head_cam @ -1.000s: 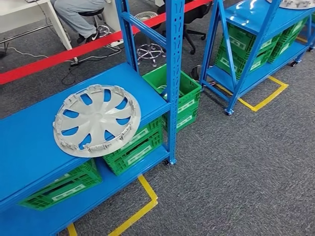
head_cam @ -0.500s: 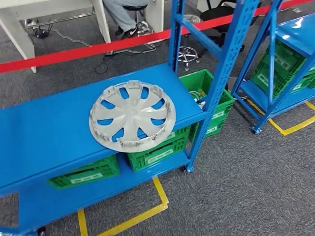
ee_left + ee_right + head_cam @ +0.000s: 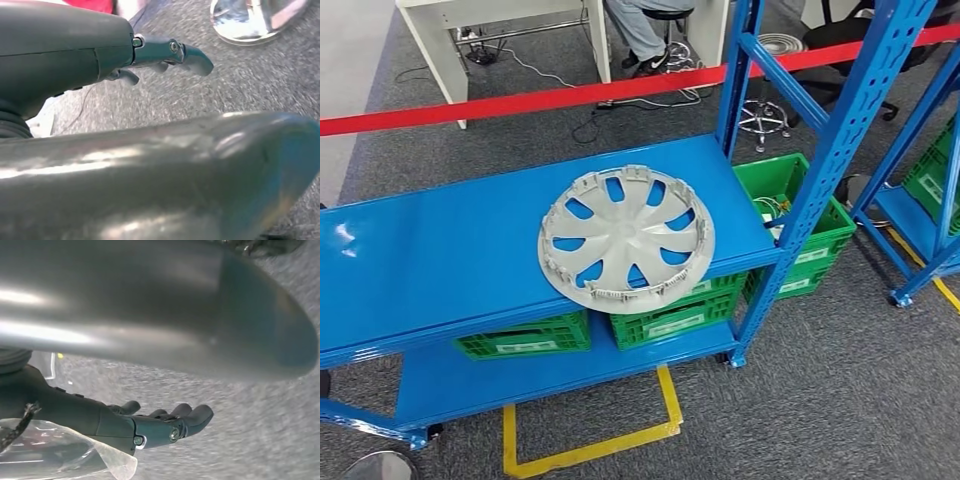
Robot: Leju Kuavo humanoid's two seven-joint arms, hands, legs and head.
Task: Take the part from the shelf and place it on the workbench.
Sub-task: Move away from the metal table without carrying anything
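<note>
A silver hubcap with curved spokes lies flat on the blue shelf board, its front edge hanging a little over the board's rim. My left hand hangs over grey carpet with its fingers stretched out and nothing in it. My right hand also hangs above the carpet, fingers extended and empty. Both hands are far from the hubcap.
Blue uprights frame the shelf's right end. Green crates sit on the lower board, another to the right. A red barrier tape runs behind. A seated person is beyond it. Yellow floor tape marks the carpet.
The camera has turned left: the shelf and hubcap have slid toward the middle of the picture, and the second shelf at the right has nearly left the view.
</note>
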